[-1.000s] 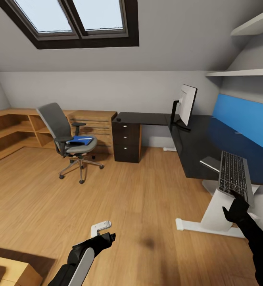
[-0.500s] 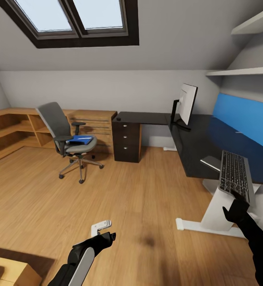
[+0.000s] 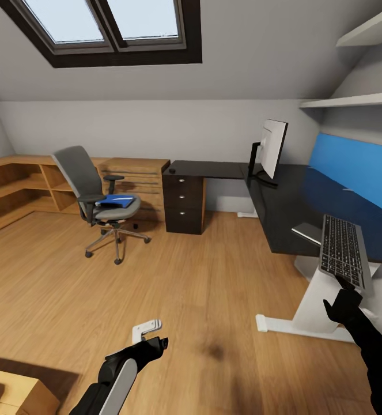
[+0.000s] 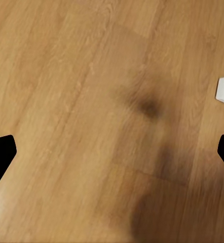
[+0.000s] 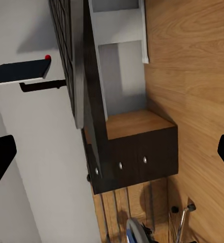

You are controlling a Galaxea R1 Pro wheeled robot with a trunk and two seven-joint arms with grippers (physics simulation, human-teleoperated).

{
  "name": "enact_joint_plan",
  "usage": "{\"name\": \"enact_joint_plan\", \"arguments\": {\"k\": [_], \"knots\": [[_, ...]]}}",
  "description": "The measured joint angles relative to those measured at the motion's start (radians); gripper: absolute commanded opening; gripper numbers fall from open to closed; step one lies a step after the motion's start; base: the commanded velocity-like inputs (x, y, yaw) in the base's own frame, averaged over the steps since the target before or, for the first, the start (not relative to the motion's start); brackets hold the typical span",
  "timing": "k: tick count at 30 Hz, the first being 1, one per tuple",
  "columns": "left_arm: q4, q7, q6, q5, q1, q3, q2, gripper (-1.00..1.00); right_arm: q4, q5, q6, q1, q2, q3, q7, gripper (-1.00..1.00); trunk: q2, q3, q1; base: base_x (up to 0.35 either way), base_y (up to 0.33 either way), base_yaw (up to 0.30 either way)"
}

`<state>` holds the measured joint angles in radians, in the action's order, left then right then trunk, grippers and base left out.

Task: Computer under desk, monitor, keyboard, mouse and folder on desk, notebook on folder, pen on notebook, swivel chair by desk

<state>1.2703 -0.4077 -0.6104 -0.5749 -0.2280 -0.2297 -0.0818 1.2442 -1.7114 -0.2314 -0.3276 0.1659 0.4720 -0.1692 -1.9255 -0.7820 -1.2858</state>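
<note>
The keyboard (image 3: pixel 343 252) lies free of the open right gripper (image 3: pixel 345 298), jutting out over the near edge of the desk (image 3: pixel 288 202). It should be carried far-left, laid flat beside the monitor (image 3: pixel 271 150), then released. The left gripper (image 3: pixel 156 343) hangs spread wide over the floor.

Folder (image 3: pixel 117 200) details too small

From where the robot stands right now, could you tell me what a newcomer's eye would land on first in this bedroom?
Probably the keyboard, jutting out over the near edge of the dark desk, close to the open right gripper. Next comes the grey swivel chair across the wooden floor, with the blue folder lying on its seat. The monitor stands at the desk's far end, under the sloped ceiling.
</note>
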Motion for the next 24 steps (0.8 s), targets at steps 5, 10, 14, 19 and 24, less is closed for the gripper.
{"name": "enact_joint_plan", "arguments": {"k": [5,10,14,19,24], "knots": [[-0.003,0.001,0.001,0.001,0.000,0.001,0.002,1.00,0.000,0.001,0.000,0.000,0.000,0.000,0.001,1.00,0.000,0.000,0.000,0.005,0.000,0.000],[-0.004,0.002,0.001,0.005,0.000,0.001,0.002,1.00,0.000,0.002,0.001,0.000,0.000,0.000,0.002,1.00,0.000,0.000,0.000,0.148,0.000,0.000],[-0.004,0.002,0.001,0.006,0.000,0.001,0.003,1.00,0.000,0.002,0.001,0.000,0.001,0.000,0.002,1.00,0.000,0.000,0.000,0.110,0.000,0.000],[-0.004,0.001,0.001,0.007,0.000,0.001,0.003,1.00,0.000,0.002,0.002,0.000,0.001,0.000,0.003,1.00,0.000,0.000,0.000,0.038,0.000,0.000],[-0.005,0.002,0.000,0.006,0.000,0.001,0.003,1.00,0.000,0.002,0.002,0.000,0.000,0.000,0.003,1.00,0.000,0.000,0.000,0.012,0.000,0.000]]}}
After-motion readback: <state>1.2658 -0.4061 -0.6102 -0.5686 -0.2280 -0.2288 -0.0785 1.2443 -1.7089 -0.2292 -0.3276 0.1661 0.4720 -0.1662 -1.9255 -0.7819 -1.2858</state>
